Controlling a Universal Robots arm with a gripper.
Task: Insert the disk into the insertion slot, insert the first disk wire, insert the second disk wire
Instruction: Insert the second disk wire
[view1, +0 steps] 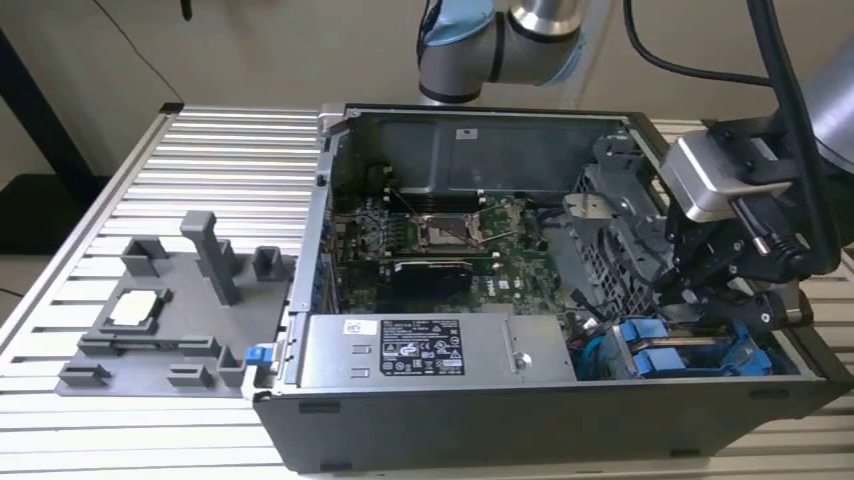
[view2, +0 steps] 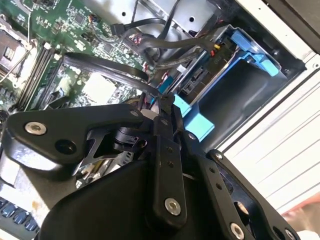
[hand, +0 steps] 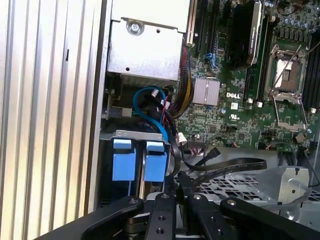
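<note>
Bright blue carrier frames (hand: 134, 160) are seen in the drive bay, beside a blue cable (hand: 150, 112). A green motherboard (view1: 441, 235) is set in the dark grey computer case (view1: 534, 425). The gripper (view2: 162, 107) is black. The table (view1: 214, 160) is ribbed in silver-grey stripes.

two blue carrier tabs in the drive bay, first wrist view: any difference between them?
In the first wrist view the blue tab nearer the ribbed table stands clear of cables; the blue tab nearer the motherboard has a blue cable running down to it and black wires beside it. That second tab is also closer to the pincer. Both are the same bright blue, similar in size, side by side in the bay under the metal bracket.
</note>
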